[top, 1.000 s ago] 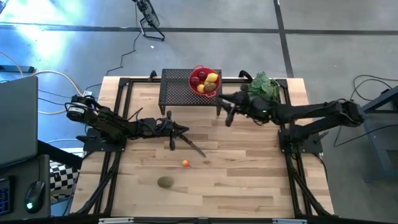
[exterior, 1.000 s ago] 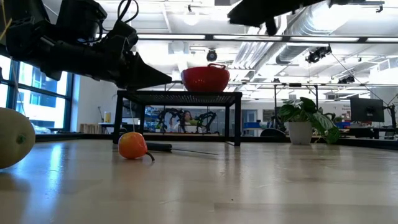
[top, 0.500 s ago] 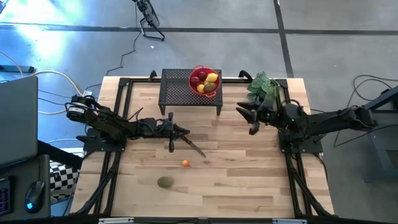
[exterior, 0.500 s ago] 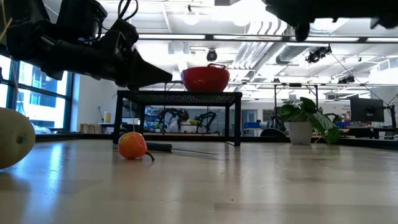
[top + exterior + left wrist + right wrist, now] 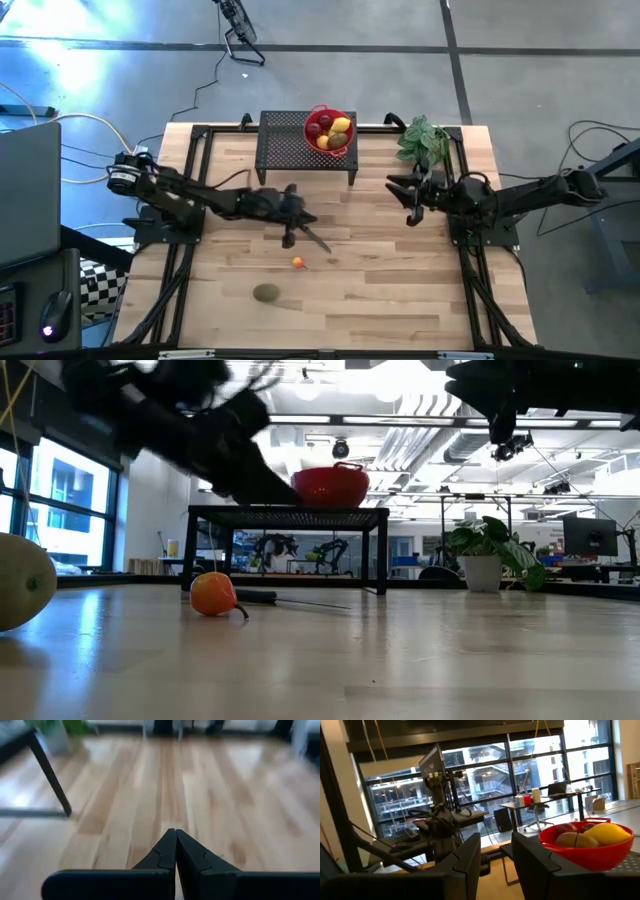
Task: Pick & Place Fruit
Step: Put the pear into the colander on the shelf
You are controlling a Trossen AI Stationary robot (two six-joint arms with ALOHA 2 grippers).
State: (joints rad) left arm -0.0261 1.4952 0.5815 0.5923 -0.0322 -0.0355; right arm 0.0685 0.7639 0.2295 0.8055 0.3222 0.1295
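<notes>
Left arm reaches across the table's middle; the left gripper (image 5: 292, 215) has its fingers pressed together on nothing, well above the knife (image 5: 318, 238). Right arm is drawn back at the right side; the right gripper (image 5: 410, 198) is raised clear of the surface, fingers partly apart and empty.

Wooden table (image 5: 400, 290) stands on a grey floor; an open hall with desks shows beyond it.

A red bowl (image 5: 311, 136) on the black rack (image 5: 285, 145) at the far edge holds red and yellow fruit (image 5: 339, 126). An orange fruit (image 5: 298, 263) and a kiwi (image 5: 265, 293) lie loose nearer. Leafy bunch (image 5: 422, 138) sits far right.
</notes>
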